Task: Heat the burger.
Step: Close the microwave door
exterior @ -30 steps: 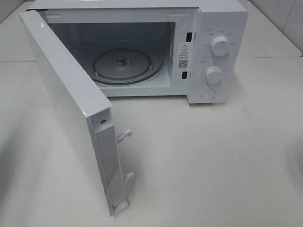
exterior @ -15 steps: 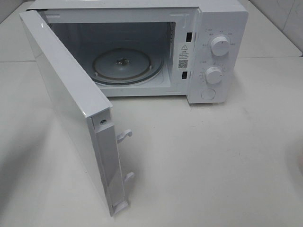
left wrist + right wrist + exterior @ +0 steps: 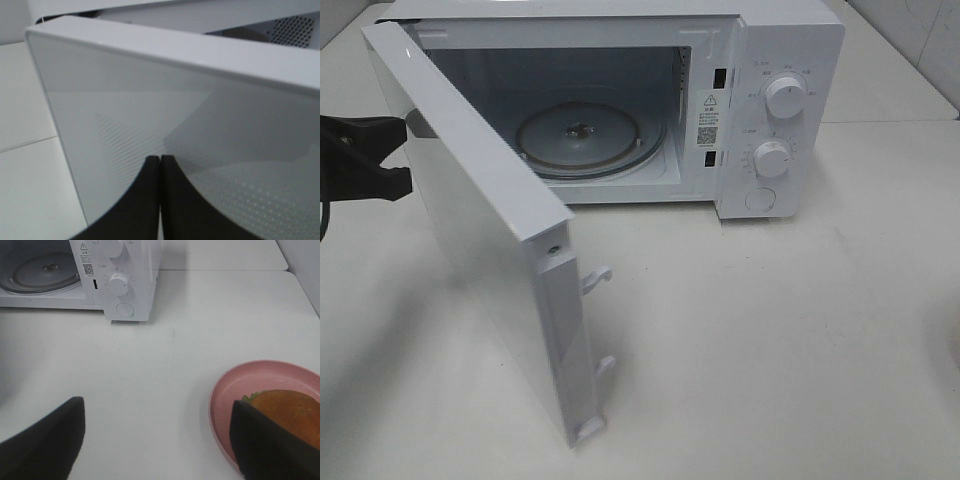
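The burger [image 3: 287, 412] sits on its pink plate [image 3: 225, 400] just beside one spread right fingers [image 3: 267, 450]; left fingers [image 3: 150, 200] pressed together, empty.

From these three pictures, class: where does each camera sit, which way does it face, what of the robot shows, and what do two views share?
Exterior high: mounted above, looking down on the open microwave and its door; left gripper at the edge.
Left wrist: on the left arm, facing the door's outer face; shut fingers show.
Right wrist: on the right arm, facing the table, the burger on the pink plate; open fingers show.
Shared: exterior and right wrist both show the glass turntable.
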{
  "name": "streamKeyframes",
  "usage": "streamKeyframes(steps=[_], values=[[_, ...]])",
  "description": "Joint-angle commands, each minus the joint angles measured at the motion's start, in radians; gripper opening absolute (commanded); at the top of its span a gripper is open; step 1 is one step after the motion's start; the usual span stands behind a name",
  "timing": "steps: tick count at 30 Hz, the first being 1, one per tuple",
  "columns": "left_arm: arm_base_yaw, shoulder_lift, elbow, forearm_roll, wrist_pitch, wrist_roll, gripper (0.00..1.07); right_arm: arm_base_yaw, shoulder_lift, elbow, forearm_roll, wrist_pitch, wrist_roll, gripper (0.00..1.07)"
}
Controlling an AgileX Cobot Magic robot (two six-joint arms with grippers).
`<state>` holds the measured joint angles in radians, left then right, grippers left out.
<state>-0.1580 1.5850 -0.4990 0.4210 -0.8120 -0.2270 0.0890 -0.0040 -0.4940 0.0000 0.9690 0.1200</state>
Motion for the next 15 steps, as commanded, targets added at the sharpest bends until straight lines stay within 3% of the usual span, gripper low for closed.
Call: streamKeyframes(steps=[1, 6, 15], values=[[-0.043, 0.030, -0.031, 0.018, -0.011, 0.001, 0.00, -0.005, -0.027, 0.003, 0.000, -0.010, 0.007, 0.76], [-0.111, 0.083, -0.069, -0.023, -0.008, 0.022, 0.00, -0.005, -0.027, 0.003, 0.000, -0.010, 0.007, 0.76], [-0.260, 0.175, -0.169, -0.237, 0.013, 0.084, 0.00, -0.005, -0.027, 0.003, 0.000, -0.010, 0.007, 0.76]])
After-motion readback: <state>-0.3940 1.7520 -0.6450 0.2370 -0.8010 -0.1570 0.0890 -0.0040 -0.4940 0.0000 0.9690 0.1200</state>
